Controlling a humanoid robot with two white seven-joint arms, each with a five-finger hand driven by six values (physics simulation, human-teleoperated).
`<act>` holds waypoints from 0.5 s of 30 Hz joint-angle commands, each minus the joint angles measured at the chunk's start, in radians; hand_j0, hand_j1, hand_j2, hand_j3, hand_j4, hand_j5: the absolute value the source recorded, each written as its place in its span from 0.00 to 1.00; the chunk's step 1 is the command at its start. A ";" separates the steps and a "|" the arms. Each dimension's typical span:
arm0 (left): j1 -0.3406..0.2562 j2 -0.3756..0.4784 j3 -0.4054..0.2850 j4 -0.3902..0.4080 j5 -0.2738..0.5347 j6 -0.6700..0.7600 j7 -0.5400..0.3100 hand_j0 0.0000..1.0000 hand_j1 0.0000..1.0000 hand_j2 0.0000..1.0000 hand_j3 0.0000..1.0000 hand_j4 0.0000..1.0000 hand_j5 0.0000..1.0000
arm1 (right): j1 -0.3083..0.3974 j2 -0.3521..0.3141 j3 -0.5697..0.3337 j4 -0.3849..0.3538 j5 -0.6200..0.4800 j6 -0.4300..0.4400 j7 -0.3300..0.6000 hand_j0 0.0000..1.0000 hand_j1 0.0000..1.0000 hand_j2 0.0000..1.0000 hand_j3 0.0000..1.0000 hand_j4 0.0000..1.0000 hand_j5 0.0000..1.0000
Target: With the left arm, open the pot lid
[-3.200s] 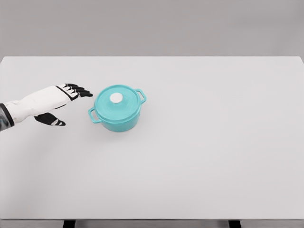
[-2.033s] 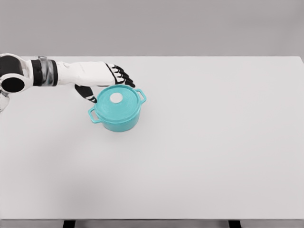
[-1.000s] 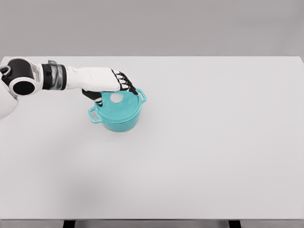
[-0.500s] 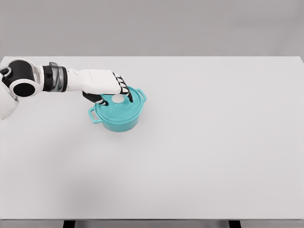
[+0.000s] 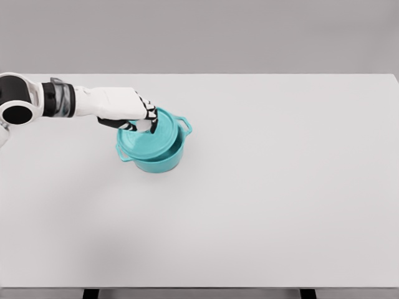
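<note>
One teal pot (image 5: 157, 156) with two loop handles stands on the white worktop (image 5: 262, 187), left of the middle and toward the far edge. Its one matching teal lid (image 5: 149, 138) sits tilted, raised on the right side, shifted left over the pot's rim. The left hand (image 5: 134, 112) reaches in from the pot's left, fingers curled down on the lid's white knob (image 5: 144, 126).

table (image 5: 280, 205): white, wide | wall (image 5: 199, 34): plain grey | light: even
</note>
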 commanded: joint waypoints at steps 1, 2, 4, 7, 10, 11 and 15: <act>0.000 0.043 0.009 -0.002 0.004 0.002 0.000 0.36 0.36 0.36 0.36 0.36 0.36 | 0.000 0.000 0.000 0.000 0.000 0.000 0.000 1.00 1.00 1.00 1.00 1.00 1.00; -0.003 0.074 0.013 -0.002 0.001 0.002 0.000 0.36 0.36 0.36 0.36 0.36 0.36 | 0.000 0.000 0.000 0.000 0.000 0.000 0.000 1.00 1.00 1.00 1.00 1.00 1.00; -0.006 0.128 0.015 -0.001 -0.007 0.002 0.000 0.36 0.36 0.36 0.36 0.36 0.36 | 0.000 0.000 0.000 0.000 0.000 0.000 0.000 1.00 1.00 1.00 1.00 1.00 1.00; -0.006 0.195 0.024 -0.001 -0.007 0.002 -0.001 0.36 0.36 0.36 0.36 0.36 0.36 | 0.000 0.000 0.000 0.000 0.000 0.000 0.000 1.00 1.00 1.00 1.00 1.00 1.00; -0.003 0.241 0.024 0.007 -0.022 0.002 -0.001 0.37 0.37 0.37 0.37 0.37 0.37 | 0.000 0.000 0.000 0.000 0.000 0.000 0.000 1.00 1.00 1.00 1.00 1.00 1.00; 0.002 0.243 0.024 0.011 -0.031 0.002 -0.001 0.39 0.39 0.39 0.39 0.39 0.39 | 0.002 0.000 0.000 0.000 0.000 0.000 0.000 1.00 1.00 1.00 1.00 1.00 1.00; 0.003 0.241 0.024 0.016 -0.027 0.002 0.002 1.00 1.00 1.00 1.00 1.00 1.00 | 0.000 0.000 0.000 0.000 0.000 0.000 0.000 1.00 1.00 1.00 1.00 1.00 1.00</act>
